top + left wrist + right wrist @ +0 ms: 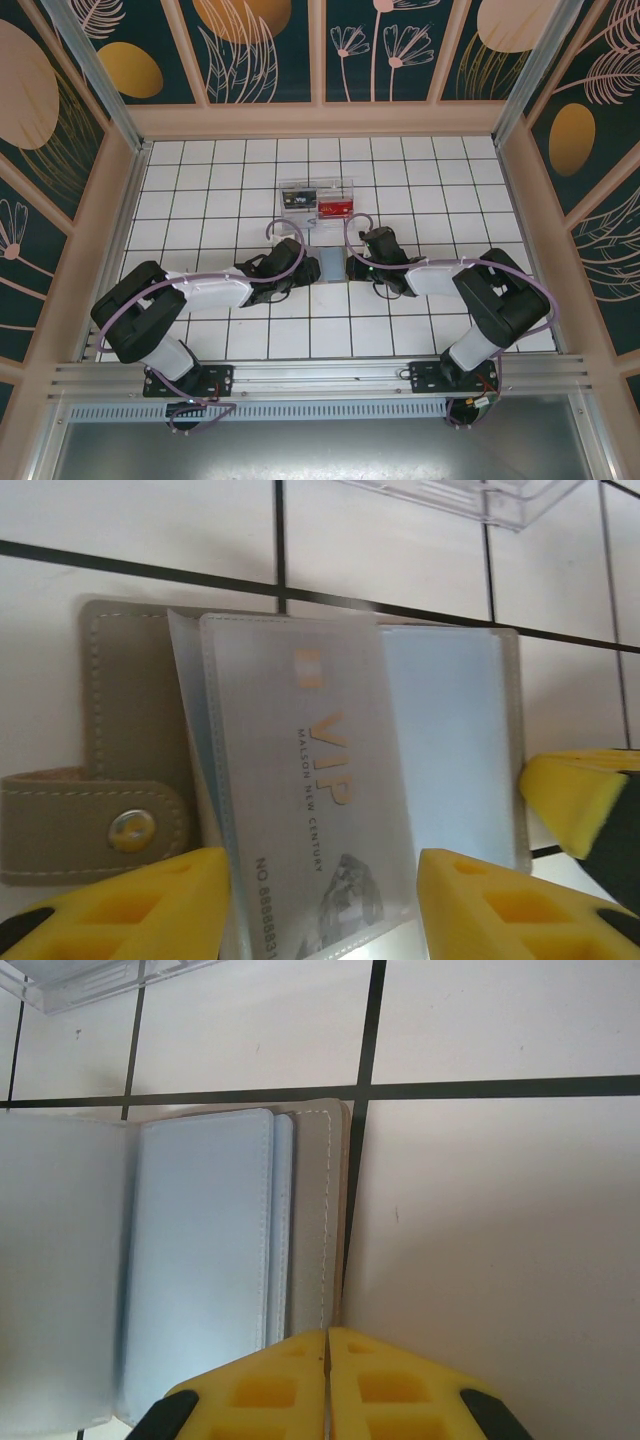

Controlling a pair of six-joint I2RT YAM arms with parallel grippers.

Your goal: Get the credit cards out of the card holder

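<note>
You had the card holder point(333, 266) lying open on the tiled table point(200, 180) between the two arms. Its panels were spread left to right, with the strap tab point(90, 815) on the left arm's side. One clear sleeve point(205, 730) stood raised off the stack with a credit card point(320, 780) marked VIP inside it.

The card's long axis ran straight away from your left gripper point(325, 880). Its jaws stood part-way apart, one at each long edge of that sleeve at its near end. Whether they pinched it or merely flanked it could not be established.

Your right gripper point(327, 1345) was closed on the right-hand outer edge of the holder's cover.

Judgement: the left arm was nearer the card. Extraction would call for a pull along the card's length, with the right arm pinning the holder. Which end of the sleeve was open could not be seen.

The clear plastic tray point(318, 200) lay beyond the holder, apart from it and off that line. The other sleeves looked empty, though they were blurred.
</note>
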